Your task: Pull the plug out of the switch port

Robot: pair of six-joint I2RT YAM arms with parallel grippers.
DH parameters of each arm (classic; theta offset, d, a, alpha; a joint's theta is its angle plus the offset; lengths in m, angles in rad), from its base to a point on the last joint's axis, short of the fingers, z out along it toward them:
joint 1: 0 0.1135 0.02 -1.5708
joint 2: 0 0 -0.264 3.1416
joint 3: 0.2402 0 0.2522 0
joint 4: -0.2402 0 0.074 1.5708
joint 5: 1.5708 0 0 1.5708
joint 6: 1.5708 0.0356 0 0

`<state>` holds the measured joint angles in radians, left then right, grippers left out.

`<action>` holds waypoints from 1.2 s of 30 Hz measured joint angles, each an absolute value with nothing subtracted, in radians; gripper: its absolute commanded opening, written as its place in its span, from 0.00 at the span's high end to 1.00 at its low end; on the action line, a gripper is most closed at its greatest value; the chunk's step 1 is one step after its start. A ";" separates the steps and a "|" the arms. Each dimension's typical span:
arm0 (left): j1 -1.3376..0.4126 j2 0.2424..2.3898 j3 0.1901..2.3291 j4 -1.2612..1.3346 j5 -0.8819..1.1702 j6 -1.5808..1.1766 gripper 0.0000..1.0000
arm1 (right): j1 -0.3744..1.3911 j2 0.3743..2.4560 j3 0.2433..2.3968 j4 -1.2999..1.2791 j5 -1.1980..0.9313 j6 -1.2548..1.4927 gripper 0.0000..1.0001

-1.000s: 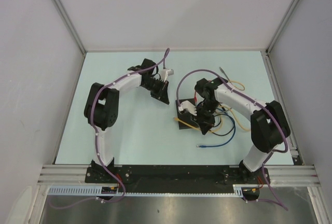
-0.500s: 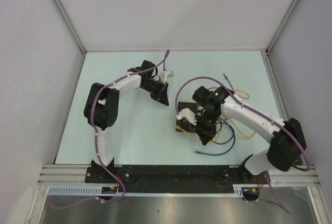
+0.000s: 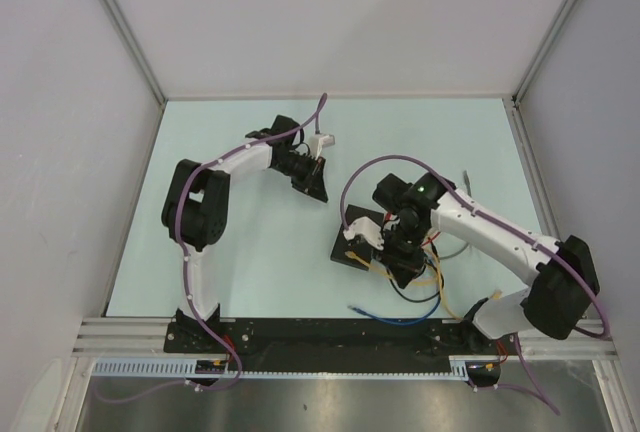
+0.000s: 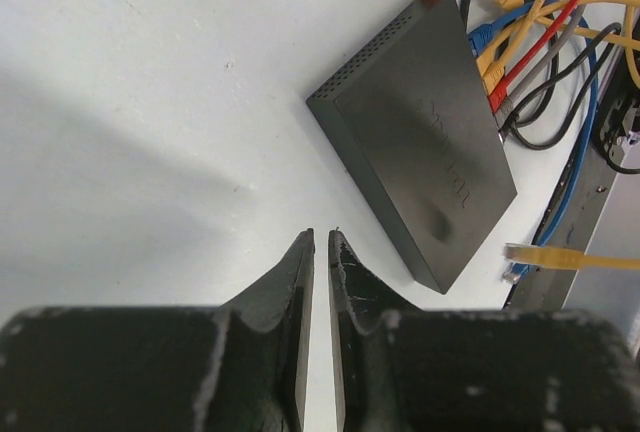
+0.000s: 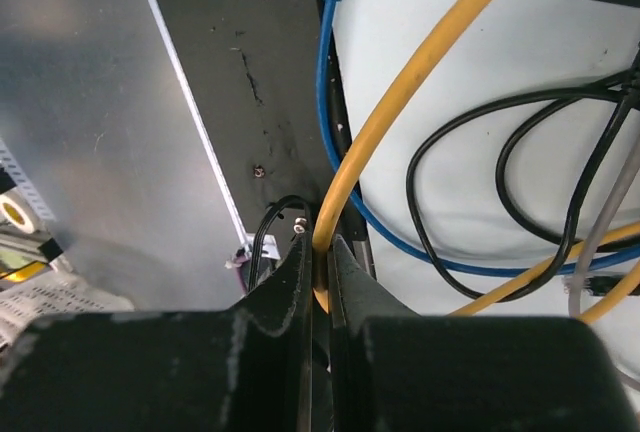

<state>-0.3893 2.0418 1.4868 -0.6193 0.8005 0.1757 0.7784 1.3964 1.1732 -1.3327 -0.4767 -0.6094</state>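
In the switch (image 4: 420, 137), several plugs; right hand (image 5: 320, 247) pinches yellow cable (image 5: 420, 82)

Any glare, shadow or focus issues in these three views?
Top external: even, soft light, sharp throughout. Left wrist: a broad soft shadow falls over the table left of the switch; the left gripper is slightly soft up close. Right wrist: the right gripper fingers blur in the foreground, while the yellow cable is crisp.
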 measured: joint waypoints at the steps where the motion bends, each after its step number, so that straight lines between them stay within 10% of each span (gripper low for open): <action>1: -0.389 2.042 1.489 -0.620 0.800 0.176 0.85 | 0.773 1.408 1.171 -1.338 -0.483 -0.616 1.00; 25: -0.462 1.675 1.074 -0.460 0.897 0.220 1.00 | 0.340 2.196 2.144 -1.271 -0.490 -0.648 1.00; 36: -0.715 1.760 1.074 -0.485 0.838 0.288 1.00 | 0.348 1.840 1.448 -1.153 -0.610 -0.617 1.00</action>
<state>-0.7155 1.7603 1.0744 -0.4847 0.8379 0.2878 0.3477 1.8404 1.4479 -1.1526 -0.6098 -0.6167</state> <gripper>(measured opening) 0.005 0.077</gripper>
